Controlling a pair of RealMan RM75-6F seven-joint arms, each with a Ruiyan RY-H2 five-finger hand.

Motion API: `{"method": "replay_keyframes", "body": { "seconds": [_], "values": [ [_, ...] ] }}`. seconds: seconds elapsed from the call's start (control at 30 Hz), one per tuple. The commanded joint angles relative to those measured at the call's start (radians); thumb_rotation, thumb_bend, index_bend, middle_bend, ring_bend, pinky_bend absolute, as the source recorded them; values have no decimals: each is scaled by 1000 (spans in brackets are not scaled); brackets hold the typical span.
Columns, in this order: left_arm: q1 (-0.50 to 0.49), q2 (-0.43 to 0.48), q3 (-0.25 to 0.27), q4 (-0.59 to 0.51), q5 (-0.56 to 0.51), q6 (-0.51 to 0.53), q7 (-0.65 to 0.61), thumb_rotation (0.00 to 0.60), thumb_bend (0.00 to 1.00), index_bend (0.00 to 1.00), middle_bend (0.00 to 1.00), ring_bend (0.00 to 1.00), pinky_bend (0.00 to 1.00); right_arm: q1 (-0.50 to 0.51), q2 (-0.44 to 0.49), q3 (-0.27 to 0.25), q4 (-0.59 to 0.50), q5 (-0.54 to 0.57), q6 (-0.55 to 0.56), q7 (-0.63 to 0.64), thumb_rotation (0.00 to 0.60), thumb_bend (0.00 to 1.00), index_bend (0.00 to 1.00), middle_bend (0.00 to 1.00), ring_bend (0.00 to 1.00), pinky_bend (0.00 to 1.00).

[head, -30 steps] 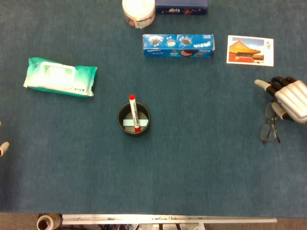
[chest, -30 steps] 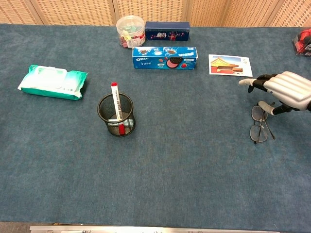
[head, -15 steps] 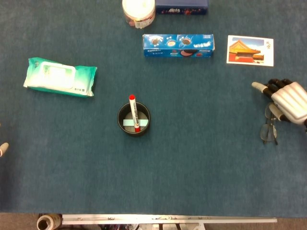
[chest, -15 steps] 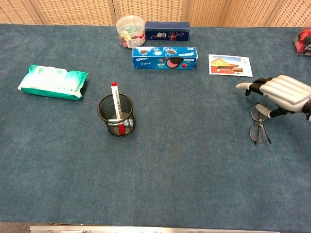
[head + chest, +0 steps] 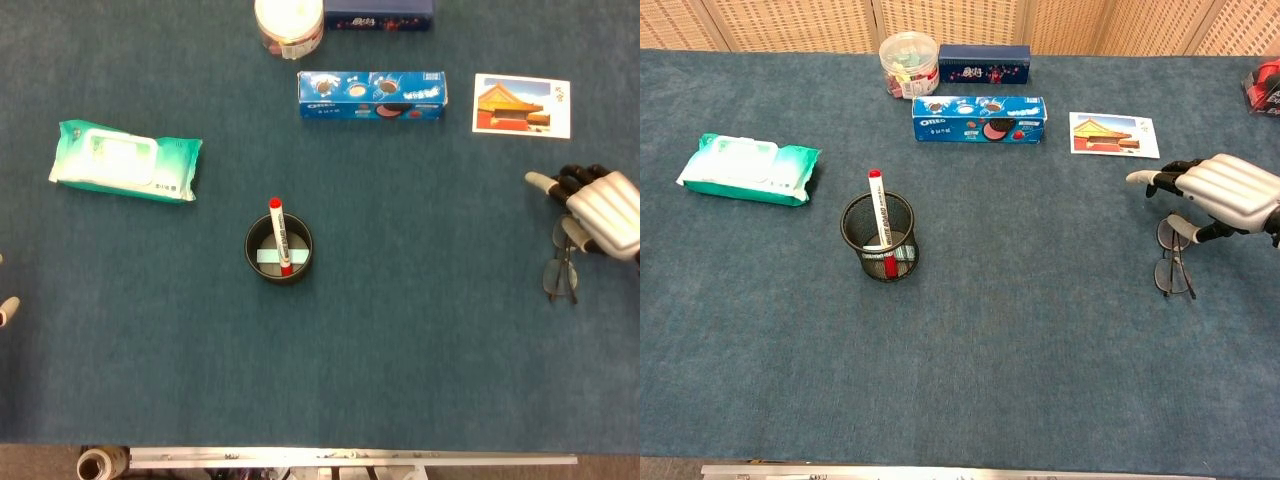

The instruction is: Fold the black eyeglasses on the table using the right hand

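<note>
Black eyeglasses (image 5: 1175,263) | right robot hand (image 5: 1220,192) above, fingers spread | contact unclear

- A black wire-mesh pen cup (image 5: 279,247) is set near the middle of the blue carpeted table (image 5: 400,350), and a red-capped marker (image 5: 281,233) is stood inside it.
- A green soft pack of wet wipes (image 5: 125,161) is placed to the left of the cup.
- A blue cardboard cookie box (image 5: 371,95) is laid behind the cup, with a clear round plastic tub (image 5: 289,25) and a dark blue flat box (image 5: 380,13) behind it.
- A picture postcard (image 5: 521,105) is placed to the right of the cookie box.
- The black thin-framed eyeglasses (image 5: 562,272) are laid in front of the postcard, partly under the right hand (image 5: 600,208).
</note>
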Motion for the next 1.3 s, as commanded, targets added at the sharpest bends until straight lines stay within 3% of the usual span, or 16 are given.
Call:
{"method": "replay_keyframes", "body": {
  "seconds": [0.03, 0.33, 0.73, 1.07, 1.3],
  "values": [
    [-3, 2, -1, -5, 1, -1, 5, 600, 38, 454, 380, 313, 515, -4, 29, 14, -33, -1, 41, -11, 600, 470, 139, 317, 206, 320],
    [-20, 8, -9, -26, 18, -2, 31, 600, 38, 454, 380, 313, 515, -42, 202, 66, -258, 16, 182, -118, 600, 470, 140, 317, 206, 320],
    [-67, 32, -32, -32, 56, -22, 18, 600, 38, 456, 381, 313, 515, -165, 395, 102, -575, 148, 260, -299, 600, 462, 140, 317, 206, 320],
    [-91, 41, -38, -27, 71, -32, 13, 600, 38, 456, 381, 313, 515, -310, 455, 94, -746, 215, 395, -433, 600, 467, 146, 317, 206, 320],
    [-89, 40, -31, -24, 79, -21, 11, 600, 38, 456, 380, 313, 515, -392, 455, 72, -770, 230, 447, -434, 600, 467, 148, 317, 206, 320]
  ]
}}
